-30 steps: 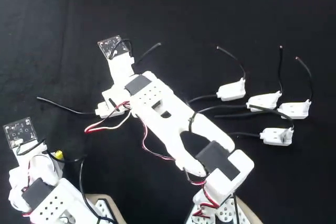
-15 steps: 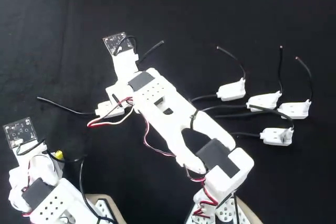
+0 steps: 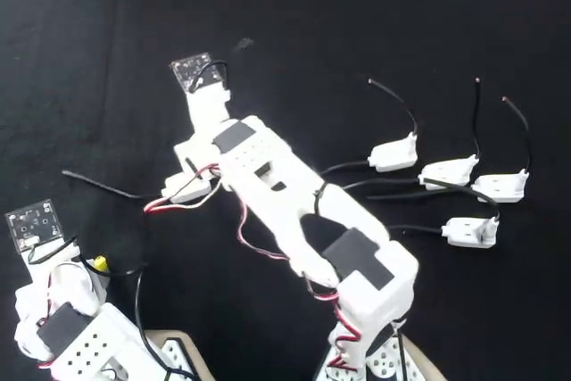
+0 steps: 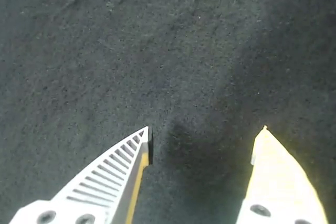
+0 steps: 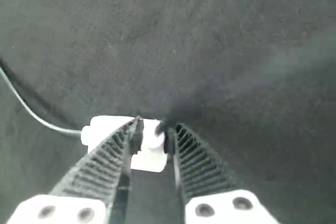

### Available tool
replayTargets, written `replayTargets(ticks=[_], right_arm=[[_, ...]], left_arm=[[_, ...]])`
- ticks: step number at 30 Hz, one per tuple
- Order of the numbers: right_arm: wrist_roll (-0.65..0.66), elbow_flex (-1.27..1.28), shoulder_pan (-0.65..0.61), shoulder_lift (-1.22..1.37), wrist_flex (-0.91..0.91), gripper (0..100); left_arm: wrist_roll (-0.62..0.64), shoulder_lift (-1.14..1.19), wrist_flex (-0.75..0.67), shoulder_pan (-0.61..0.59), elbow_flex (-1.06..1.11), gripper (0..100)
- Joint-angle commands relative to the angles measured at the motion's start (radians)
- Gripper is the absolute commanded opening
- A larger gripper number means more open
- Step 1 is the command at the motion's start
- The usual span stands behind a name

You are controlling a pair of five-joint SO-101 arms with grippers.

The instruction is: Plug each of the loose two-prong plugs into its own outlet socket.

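Two ribbed white fingers (image 5: pixel 105 166) of the right gripper (image 5: pixel 152 129) stand close together, pinched on a small two-prong plug (image 5: pixel 148 158) with a dark cable, at a white outlet socket. The socket's body juts out past one finger. A thin black cable (image 5: pixel 31 111) leaves that end and curves away over the black cloth (image 5: pixel 236 35). The prongs themselves cannot be made out.

From above, the plug (image 3: pixel 181 188) sits left of the table's middle, tight against the wrist end of the white right arm (image 3: pixel 285 194), and the socket's cable (image 3: pixel 98 185) trails off to the left. Whether the plug rests on the cloth or hangs just above it cannot be told. The arm stretches on a diagonal from its base at the near right edge toward the far left, with a small square camera board (image 3: pixel 196 73) at its far tip.

To the right of the arm, well apart from the held plug, lie four white connector housings, each with thin black leads (image 3: pixel 397 100). Three form a slanting row (image 3: pixel 449 171) and the fourth (image 3: pixel 470 232) lies nearer. Whether any of them is already mated cannot be told.

The left gripper (image 4: pixel 206 128) is spread wide, one finger white and ribbed, the other yellowish, with nothing but cloth between them. The left arm (image 3: pixel 67 327) is folded in the near left corner.
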Motion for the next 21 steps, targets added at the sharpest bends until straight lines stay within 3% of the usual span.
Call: replayTargets(ticks=[1, 18, 21], right_arm=[[-0.017, 0.018, -0.069, 0.025, -0.002, 1.1], [-0.011, 0.165, -0.176, 0.019, 0.025, 1.1], [0.038, 0.17, -0.183, 0.019, 0.028, 1.1]], left_arm=[[-0.005, -0.006, -0.015, -0.01, -0.004, 31], [-0.005, -0.006, -0.015, -0.008, -0.004, 31], [-0.005, -0.006, -0.015, -0.008, -0.004, 31]])
